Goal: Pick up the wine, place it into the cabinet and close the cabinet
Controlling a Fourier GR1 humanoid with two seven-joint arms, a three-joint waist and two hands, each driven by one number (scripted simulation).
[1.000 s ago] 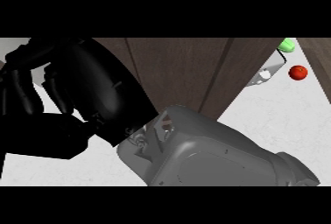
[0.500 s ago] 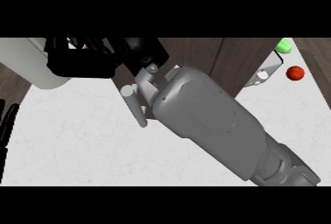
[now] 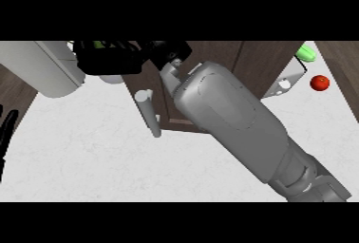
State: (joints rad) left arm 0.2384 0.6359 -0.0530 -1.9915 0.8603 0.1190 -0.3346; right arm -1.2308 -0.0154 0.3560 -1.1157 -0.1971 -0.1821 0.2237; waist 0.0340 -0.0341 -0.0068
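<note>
1. My right hand (image 3: pixel 129 56) is above the cabinet handle (image 3: pixel 148 114), a black mass against the dark cabinet (image 3: pixel 252 57); I cannot tell whether it is closed round anything
2. The wine I cannot pick out for certain. A sliver of green (image 3: pixel 105 45) shows at the top of that hand, above and left of the handle, and I judge that may be the bottle, mostly hidden
3. My left hand (image 3: pixel 5 135) rests far left of the handle at the view's edge, its fingers straight and slightly spread, holding nothing
4. Handling, as I judge it: a wine bottle is stiff, smooth, fairly heavy and breakable. I would hold it round the body and keep it upright, since the neck is narrow and slippery, and set it down gently inside
5. Count: one handle bar and one pale rounded shape (image 3: pixel 42 66) up and left of it that I cannot identify. Far right of the handle lie one red round thing (image 3: pixel 319 82) and one green thing (image 3: pixel 306 51). Two hands show, and no bottle shows whole
</note>
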